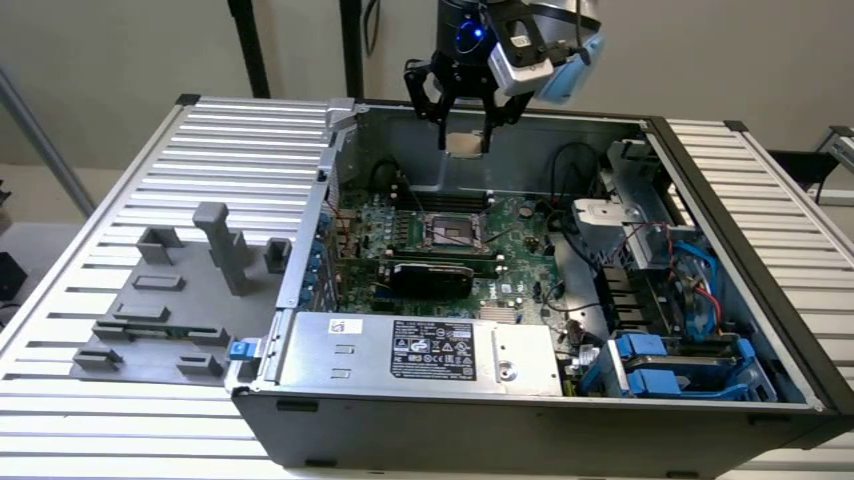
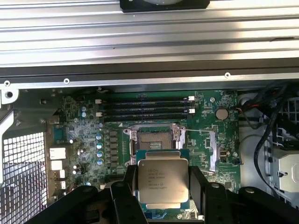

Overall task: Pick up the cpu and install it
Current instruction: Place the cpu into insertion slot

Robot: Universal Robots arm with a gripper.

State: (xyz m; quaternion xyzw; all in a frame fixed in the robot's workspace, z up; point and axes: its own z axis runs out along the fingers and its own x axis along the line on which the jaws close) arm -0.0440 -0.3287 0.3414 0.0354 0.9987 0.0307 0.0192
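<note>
The cpu, a flat square chip with a pale metal top and printed text, is held between my black fingers. My gripper is shut on its two opposite edges. In the exterior view my gripper hangs above the open computer case, with the cpu between the fingertips. The open motherboard socket lies well below it on the green board. In the wrist view the socket sits just beyond the chip's far edge, its frame open.
The case has metal walls all round, a power supply at the front, cables and blue drive bays at the exterior view's right. Memory slots lie beside the socket. Grey fixture blocks stand on the slatted table at the exterior view's left.
</note>
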